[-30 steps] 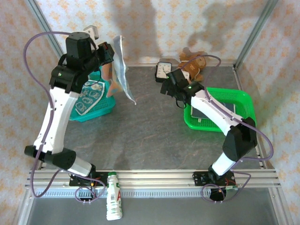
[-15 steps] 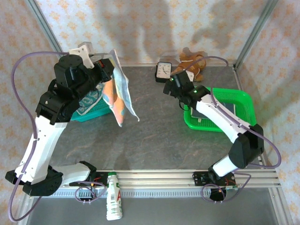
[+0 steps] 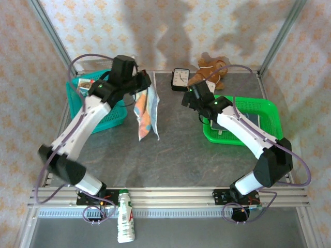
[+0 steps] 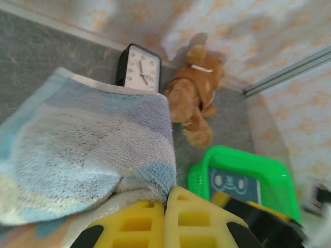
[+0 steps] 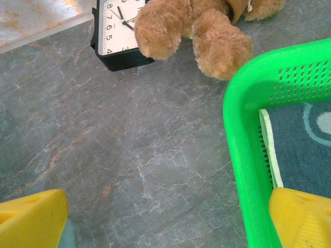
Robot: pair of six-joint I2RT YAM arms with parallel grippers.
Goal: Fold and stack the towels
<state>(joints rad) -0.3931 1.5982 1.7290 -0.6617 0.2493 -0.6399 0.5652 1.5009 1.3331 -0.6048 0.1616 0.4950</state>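
While only the left pincer (image 3: pixel 145 84) is clenching the dangling towel (image 3: pixel 147 114), right pincer (image 5: pixel 165 219) gaping released, the cloth is probably risking crumpling on the desk (image 3: pixel 176 152).

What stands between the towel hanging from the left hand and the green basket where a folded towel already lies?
The right hand, open, hovers by the green basket's left rim, directly between it and the towel held in the left hand. Nothing else visible intervenes.
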